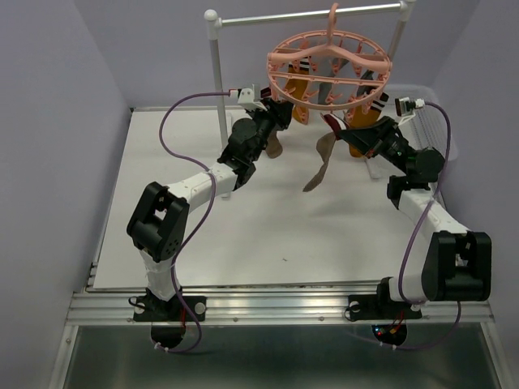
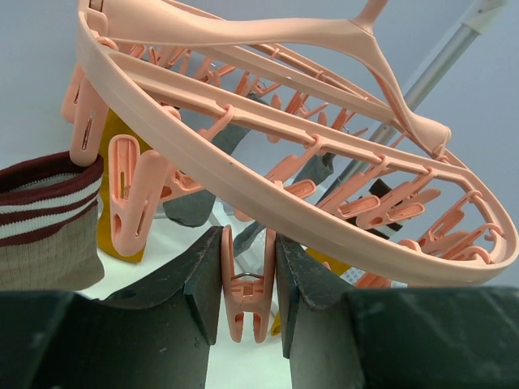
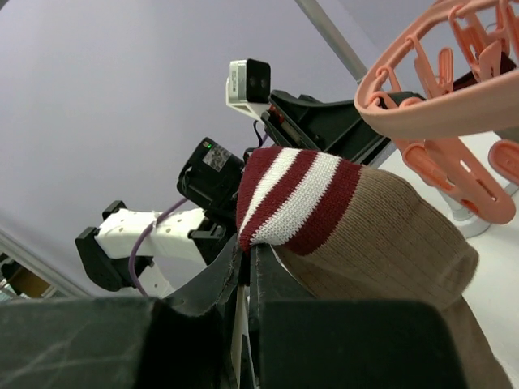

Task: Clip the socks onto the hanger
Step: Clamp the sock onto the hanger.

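The salmon-pink round hanger hangs by its hook from the metal rail, with orange and grey socks clipped under it. My left gripper is shut on one dangling pink clip of the hanger's ring, squeezing it from both sides. My right gripper is shut on the red-and-white striped cuff of a brown sock, held up just below the ring. In the top view that sock hangs down between the two grippers. Another brown sock's cuff shows in the left wrist view.
The white-posted rail stand rises at the back of the white table. A white mesh basket sits at the back right behind my right arm. Purple walls close in on three sides.
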Available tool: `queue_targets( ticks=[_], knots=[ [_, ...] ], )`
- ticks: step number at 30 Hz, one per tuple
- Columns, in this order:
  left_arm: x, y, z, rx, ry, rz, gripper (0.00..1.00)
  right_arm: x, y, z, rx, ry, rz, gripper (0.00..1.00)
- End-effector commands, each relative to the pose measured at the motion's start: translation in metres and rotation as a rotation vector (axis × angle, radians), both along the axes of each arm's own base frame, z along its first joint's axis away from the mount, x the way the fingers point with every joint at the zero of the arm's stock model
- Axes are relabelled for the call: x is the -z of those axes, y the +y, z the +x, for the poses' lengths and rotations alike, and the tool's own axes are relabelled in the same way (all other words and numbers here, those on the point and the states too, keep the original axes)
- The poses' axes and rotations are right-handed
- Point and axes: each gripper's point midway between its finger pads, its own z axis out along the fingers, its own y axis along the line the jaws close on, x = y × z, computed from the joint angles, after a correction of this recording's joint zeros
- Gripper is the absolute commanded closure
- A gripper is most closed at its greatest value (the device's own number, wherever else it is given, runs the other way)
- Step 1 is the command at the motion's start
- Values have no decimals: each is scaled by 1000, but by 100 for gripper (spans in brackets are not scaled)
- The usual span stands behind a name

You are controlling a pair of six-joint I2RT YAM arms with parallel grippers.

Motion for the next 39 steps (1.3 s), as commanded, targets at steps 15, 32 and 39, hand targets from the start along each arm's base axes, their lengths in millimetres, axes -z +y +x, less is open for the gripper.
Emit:
queue_targets(
  ticks=[15, 32, 39],
  knots=[
    [-87, 13, -19, 2, -101, -199, 100, 77, 74, 51, 237, 12, -261, 99],
    [-91, 14, -13, -24, -80, -219, 100, 63, 67, 86, 562, -77, -192, 99],
    [-96, 20, -11, -54, -92, -231, 100, 62, 74, 91, 556, -105, -192, 99]
  ],
)
